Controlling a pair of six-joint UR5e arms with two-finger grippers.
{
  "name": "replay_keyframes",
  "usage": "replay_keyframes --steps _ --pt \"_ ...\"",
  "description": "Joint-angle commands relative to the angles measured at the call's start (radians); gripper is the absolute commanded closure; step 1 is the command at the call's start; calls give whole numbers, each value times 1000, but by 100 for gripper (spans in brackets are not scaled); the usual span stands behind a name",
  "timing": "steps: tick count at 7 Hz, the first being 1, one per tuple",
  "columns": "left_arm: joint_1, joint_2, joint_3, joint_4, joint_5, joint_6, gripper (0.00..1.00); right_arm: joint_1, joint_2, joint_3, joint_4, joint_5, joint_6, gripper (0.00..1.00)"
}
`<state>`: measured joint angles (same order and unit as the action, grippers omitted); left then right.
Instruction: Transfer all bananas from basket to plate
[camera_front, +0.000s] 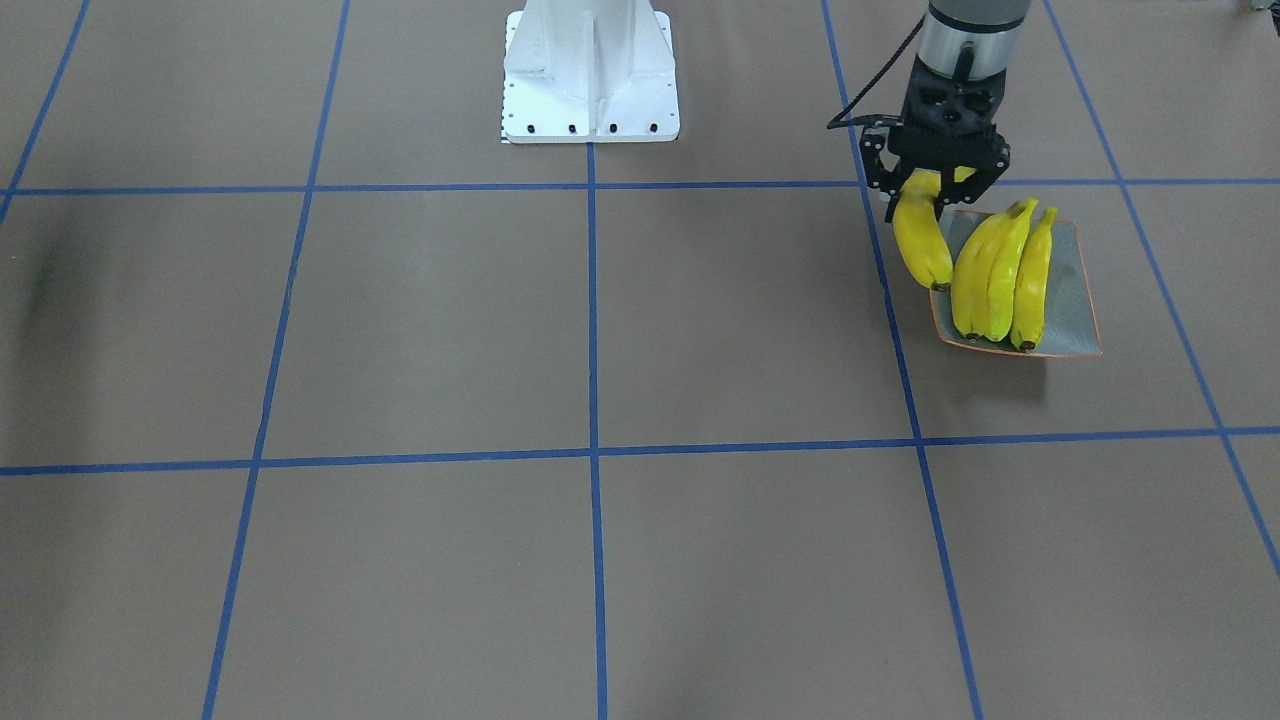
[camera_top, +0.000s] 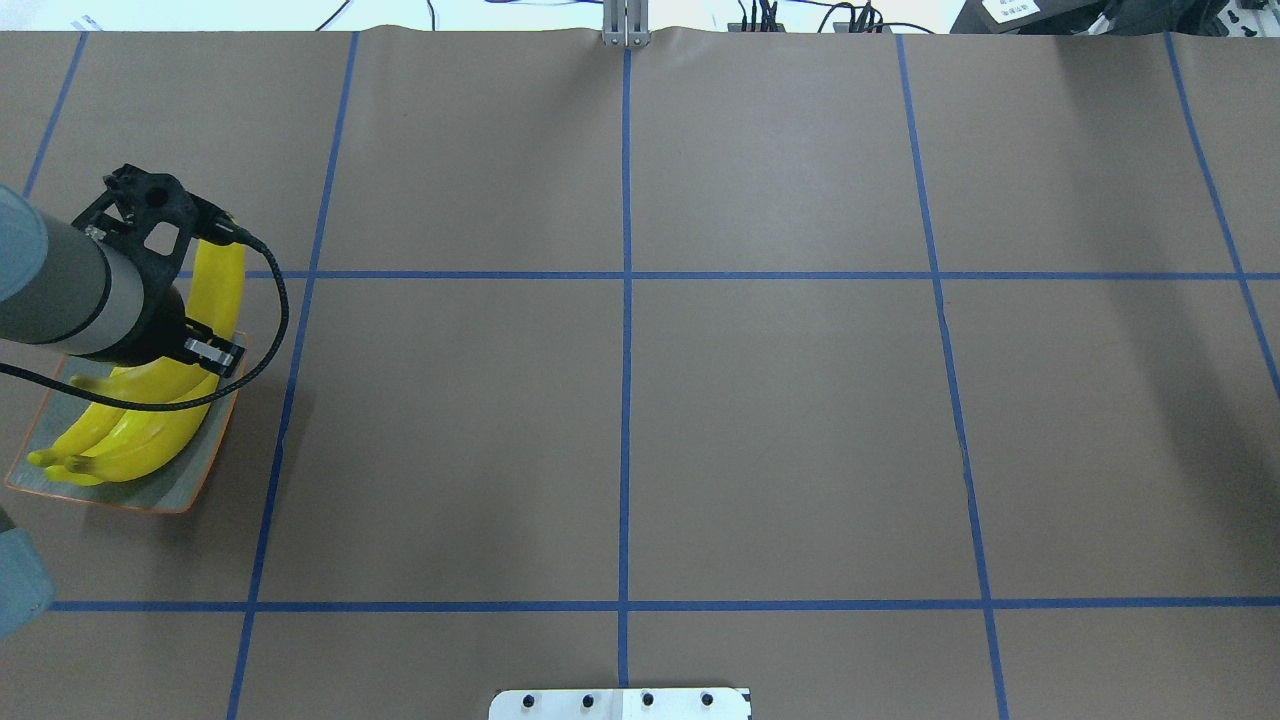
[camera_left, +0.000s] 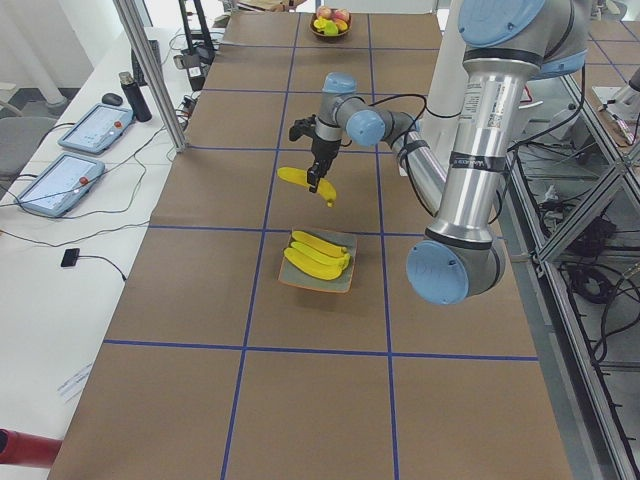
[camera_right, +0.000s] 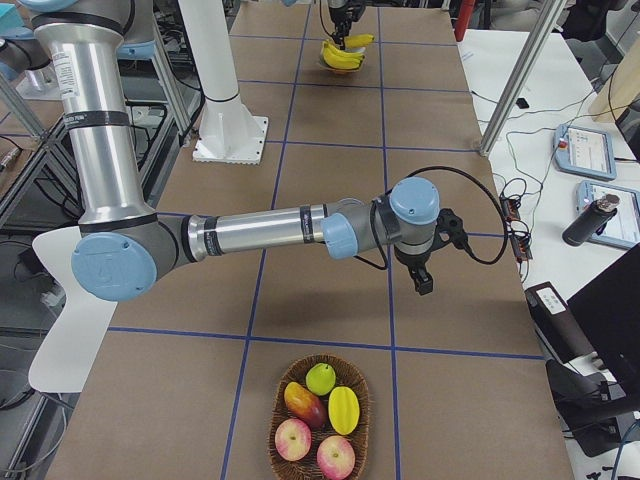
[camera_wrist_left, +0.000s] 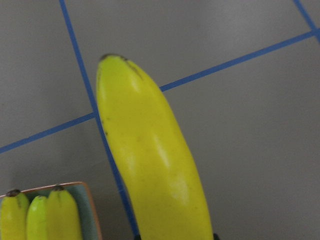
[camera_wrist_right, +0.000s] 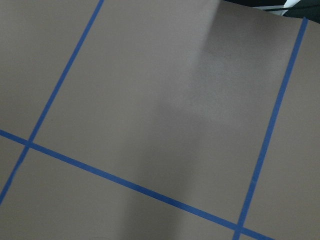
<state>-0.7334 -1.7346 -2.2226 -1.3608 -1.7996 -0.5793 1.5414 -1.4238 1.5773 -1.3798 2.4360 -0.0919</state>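
With the overhead view as the dial, the plate (camera_top: 160, 488) sits at the 9 o'clock end of the table (camera_top: 700, 400), three bananas (camera_top: 130, 440) side by side on it. The fourth banana (camera_top: 222, 290) hangs in the left gripper (camera_front: 935, 190), raised at the plate's 2 o'clock side. The basket (camera_right: 364, 395) lies at the far 3 o'clock end, with the right gripper (camera_right: 424, 282) above the table at its 10 o'clock.
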Motion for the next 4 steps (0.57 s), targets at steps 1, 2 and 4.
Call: replay_keyframes --steps 1,2,4 --pt "-6 29 70 -23 47 117 100 13 -3 -17 -1 0 -32 0" --pt "-11 35 67 -26 63 298 100 13 -1 -17 -1 -6 -32 0" --pt "-46 41 63 -32 68 649 100 13 -1 -17 -1 -9 -32 0"
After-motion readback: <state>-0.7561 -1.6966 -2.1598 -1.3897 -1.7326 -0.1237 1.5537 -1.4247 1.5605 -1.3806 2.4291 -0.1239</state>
